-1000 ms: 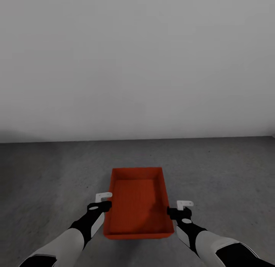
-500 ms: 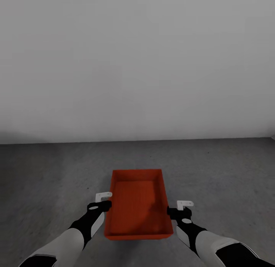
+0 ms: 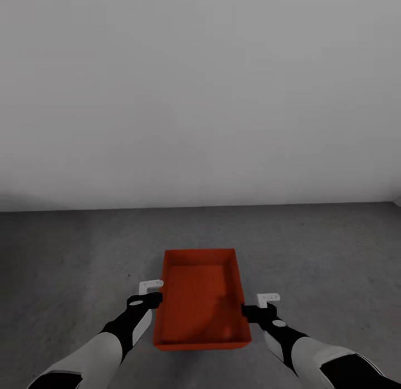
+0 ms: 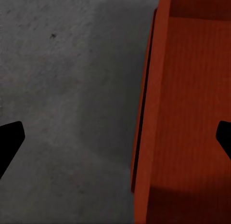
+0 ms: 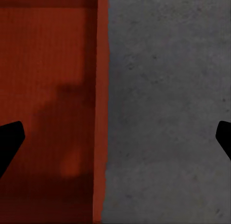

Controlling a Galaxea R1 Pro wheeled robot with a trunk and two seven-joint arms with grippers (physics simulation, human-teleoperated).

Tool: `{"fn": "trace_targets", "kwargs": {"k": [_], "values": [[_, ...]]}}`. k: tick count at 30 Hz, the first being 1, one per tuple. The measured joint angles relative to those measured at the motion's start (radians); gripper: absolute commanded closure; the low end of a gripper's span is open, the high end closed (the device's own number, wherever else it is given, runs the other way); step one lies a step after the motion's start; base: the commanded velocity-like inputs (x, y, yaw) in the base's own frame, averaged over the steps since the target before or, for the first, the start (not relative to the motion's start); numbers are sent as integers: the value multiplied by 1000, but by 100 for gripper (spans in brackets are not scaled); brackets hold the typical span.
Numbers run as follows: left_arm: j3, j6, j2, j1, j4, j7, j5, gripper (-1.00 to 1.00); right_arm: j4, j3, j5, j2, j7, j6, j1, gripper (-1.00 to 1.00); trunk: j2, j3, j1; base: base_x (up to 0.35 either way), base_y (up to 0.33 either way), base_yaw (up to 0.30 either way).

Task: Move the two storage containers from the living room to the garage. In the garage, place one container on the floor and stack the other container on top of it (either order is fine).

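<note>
Orange-red container (image 3: 201, 297) on grey concrete floor (image 3: 67, 249) near wall. Arms extended forward, flanking it. Left gripper (image 3: 155, 291) and right gripper (image 3: 257, 303) spread wide astride side walls, apparently gripping nothing.

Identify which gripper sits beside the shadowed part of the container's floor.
The right gripper: a dark shadow falls inside the container by its wall, while the side by the left gripper looks brighter.
</note>
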Motion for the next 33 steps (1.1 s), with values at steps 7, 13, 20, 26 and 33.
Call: {"fn": "trace_targets", "kwargs": {"k": [7, 13, 20, 26, 33], "values": [[0, 0, -1, 1, 0, 0, 0, -100, 0, 1, -2, -35, 49, 0, 0, -100, 49, 22, -27, 0, 0, 0], [0, 0, 0, 0, -2, 0, 1, -100, 1, 2, -6, -34, 48, -4, 0, -100, 91, 41, -50, 0, 0, 0], [1, -1, 0, 0, -3, 0, 1, -100, 1, 2, -6, -30, 47, -2, 0, -100, 140, 63, -77, 0, 0, 0], [1, -1, -1, 0, -3, 0, 1, -100, 1, 2, -6, -28, 46, 1, 0, -100, 182, 82, -100, 0, 0, 0], [1, -1, -1, 0, -3, 0, 1, -100, 1, 1, -6, -33, 45, 2, 0, -100, 231, 103, -127, 0, 0, 0]]}}
